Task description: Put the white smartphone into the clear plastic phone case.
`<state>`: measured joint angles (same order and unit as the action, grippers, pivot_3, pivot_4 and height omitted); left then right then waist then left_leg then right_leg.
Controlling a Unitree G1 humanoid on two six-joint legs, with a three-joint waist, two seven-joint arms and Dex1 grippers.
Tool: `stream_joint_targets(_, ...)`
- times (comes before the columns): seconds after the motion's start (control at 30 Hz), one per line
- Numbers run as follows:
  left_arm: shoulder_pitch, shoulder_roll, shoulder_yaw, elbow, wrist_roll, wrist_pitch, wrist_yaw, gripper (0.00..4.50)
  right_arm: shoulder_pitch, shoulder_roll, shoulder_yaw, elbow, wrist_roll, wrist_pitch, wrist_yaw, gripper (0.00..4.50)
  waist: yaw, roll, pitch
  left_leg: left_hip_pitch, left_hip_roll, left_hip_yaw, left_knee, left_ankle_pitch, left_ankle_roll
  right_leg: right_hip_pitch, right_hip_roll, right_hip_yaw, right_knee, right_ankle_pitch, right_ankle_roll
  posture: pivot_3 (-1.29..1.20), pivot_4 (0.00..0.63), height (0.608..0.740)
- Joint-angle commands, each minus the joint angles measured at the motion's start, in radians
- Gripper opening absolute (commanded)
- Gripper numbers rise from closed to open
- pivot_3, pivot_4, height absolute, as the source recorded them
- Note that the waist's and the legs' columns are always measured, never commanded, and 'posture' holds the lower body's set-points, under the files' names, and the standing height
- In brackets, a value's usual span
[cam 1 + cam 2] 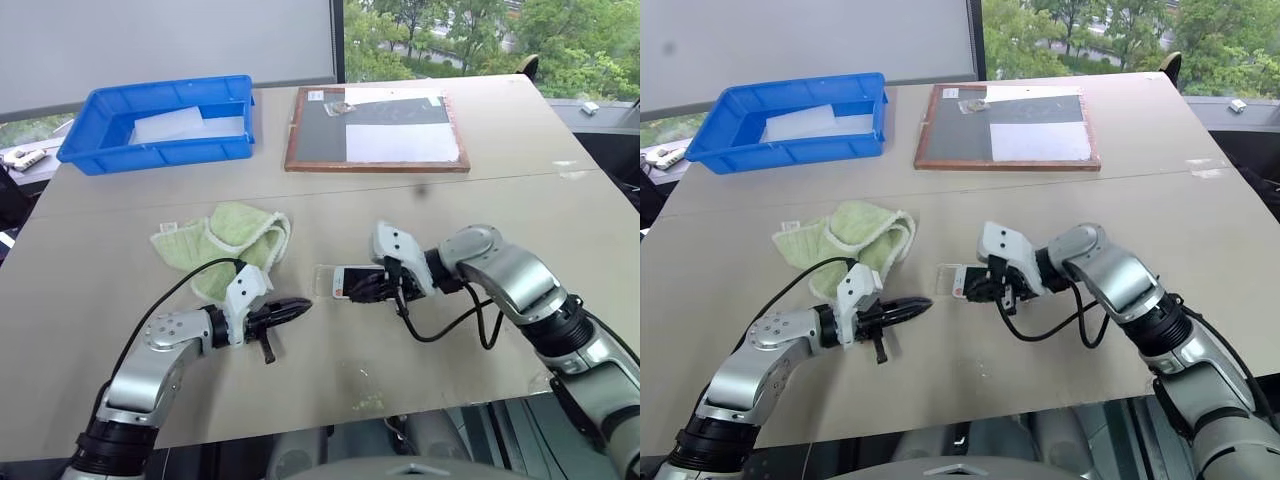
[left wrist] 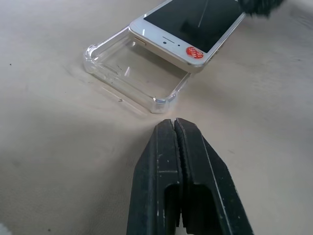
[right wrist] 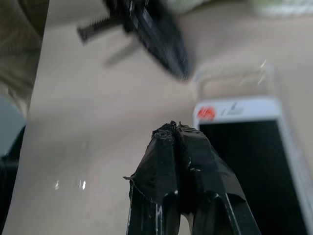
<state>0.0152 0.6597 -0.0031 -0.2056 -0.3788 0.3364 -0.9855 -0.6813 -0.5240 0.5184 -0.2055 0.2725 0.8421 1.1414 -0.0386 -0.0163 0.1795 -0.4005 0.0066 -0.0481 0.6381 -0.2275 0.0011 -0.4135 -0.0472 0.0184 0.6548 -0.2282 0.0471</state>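
Observation:
The white smartphone (image 2: 190,24) lies screen up at the table's middle, a red sticker at its near end. That end rests over the clear plastic phone case (image 2: 132,73), and about a quarter of the case stays uncovered. My left gripper (image 1: 300,305) is shut and empty, its tip a short way from the case's open end. From the other side my right gripper (image 1: 372,288) is shut and hangs low over the phone's edge (image 3: 254,147); whether it touches the phone I cannot tell.
A green cloth (image 1: 225,240) lies just behind my left arm. At the back stand a blue bin (image 1: 90,130) holding a frosted white sheet and a wood-framed board (image 1: 375,165). The table's front edge (image 1: 350,425) runs close under both arms.

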Motion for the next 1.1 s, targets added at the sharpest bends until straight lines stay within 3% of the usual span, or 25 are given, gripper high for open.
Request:
stream_joint_targets(0.03,0.005,0.01,0.02,-0.025,-0.011,-0.013,-0.005,0.02,-0.008,-0.02,0.041,-0.013,-0.032,-0.04,0.013,0.0,0.0,0.0,0.0,0.0,0.0,0.0,0.0,0.0,0.0,0.0,0.0,0.0,0.0,0.0,0.0,0.0,0.15,0.74)
stream_joint_targets(0.5,0.003,0.007,0.017,-0.028,-0.013,-0.011,-0.002,0.02,-0.021,-0.035,0.052,0.06,-0.091,-0.107,0.015,0.0,0.001,0.0,0.0,0.0,0.0,0.0,0.002,0.0,0.0,0.0,0.0,0.0,0.001,0.0,0.0,0.0,0.15,0.74)
stream_joint_targets(0.7,0.008,0.016,0.036,-0.029,-0.031,-0.014,-0.018,0.02,-0.025,-0.029,0.011,0.03,-0.04,-0.081,0.041,0.0,0.001,0.0,0.0,0.0,0.0,0.0,0.002,0.0,0.0,0.0,0.0,0.0,0.002,0.0,0.0,0.0,0.15,0.74)
stream_joint_targets(0.9,0.025,0.045,0.102,-0.043,-0.099,0.0,-0.064,0.02,-0.054,0.065,-0.097,0.018,0.054,-0.011,-0.016,0.0,-0.003,0.0,0.0,0.0,0.001,-0.001,0.002,0.0,0.0,0.0,0.0,0.0,0.002,0.0,0.0,0.0,0.15,0.74)
stream_joint_targets(1.1,0.036,0.062,0.123,-0.044,-0.111,0.0,-0.073,0.02,-0.079,0.103,-0.055,0.14,-0.043,-0.081,-0.103,0.0,0.005,0.0,0.0,0.0,0.0,-0.001,0.003,0.0,0.0,0.0,0.0,0.0,0.002,0.0,0.0,0.0,0.15,0.74)
